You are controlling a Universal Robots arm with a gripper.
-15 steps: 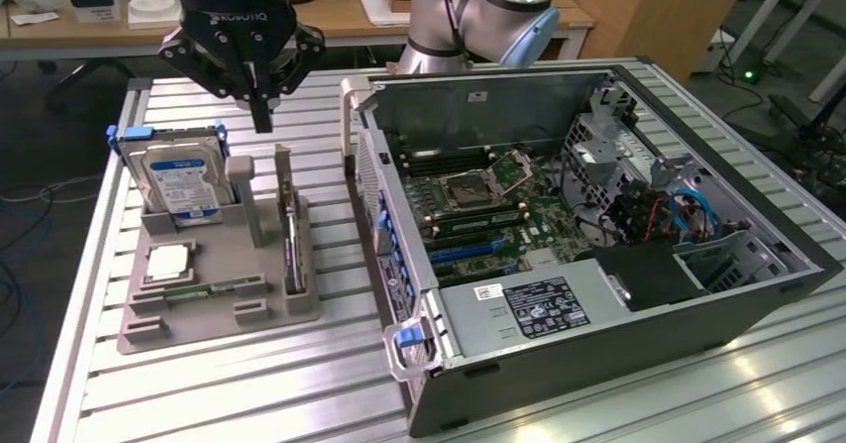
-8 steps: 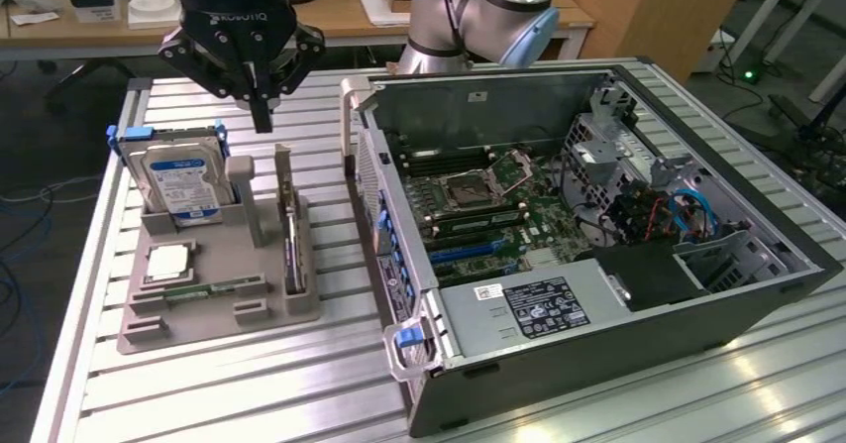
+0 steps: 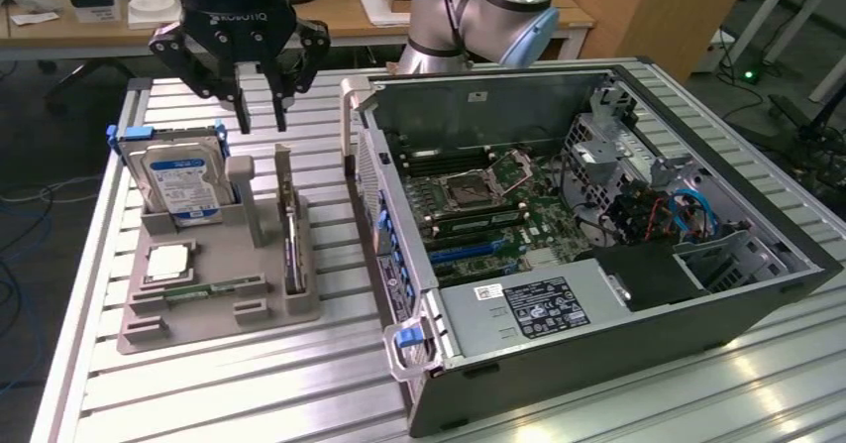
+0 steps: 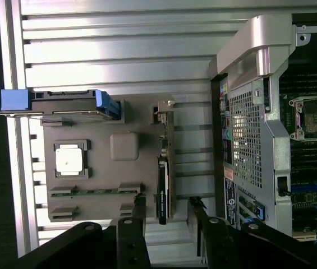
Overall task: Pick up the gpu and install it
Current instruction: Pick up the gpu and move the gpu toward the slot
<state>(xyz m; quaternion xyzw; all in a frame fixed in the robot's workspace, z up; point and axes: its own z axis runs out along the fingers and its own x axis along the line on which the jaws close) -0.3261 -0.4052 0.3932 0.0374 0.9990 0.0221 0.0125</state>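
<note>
The gpu (image 3: 291, 227) stands on edge in a slot of the grey holder (image 3: 218, 319), dark card with its pale metal bracket at the far end. In the wrist view the gpu (image 4: 164, 174) appears as a thin edge-on strip in line with the gap between my fingers. My gripper (image 3: 262, 124) hangs open above the holder, a clear gap above the card and touching nothing. Seen from the wrist, the gripper (image 4: 166, 212) has one black finger on either side of the card's line.
The holder (image 4: 102, 168) also carries a silver hard drive (image 3: 185, 180), a CPU (image 3: 168, 262) and a green memory stick (image 3: 212, 289). The open computer case (image 3: 595, 215) lies at the exterior view's right, motherboard (image 3: 489, 205) exposed. All rests on a slatted metal table (image 3: 264, 393).
</note>
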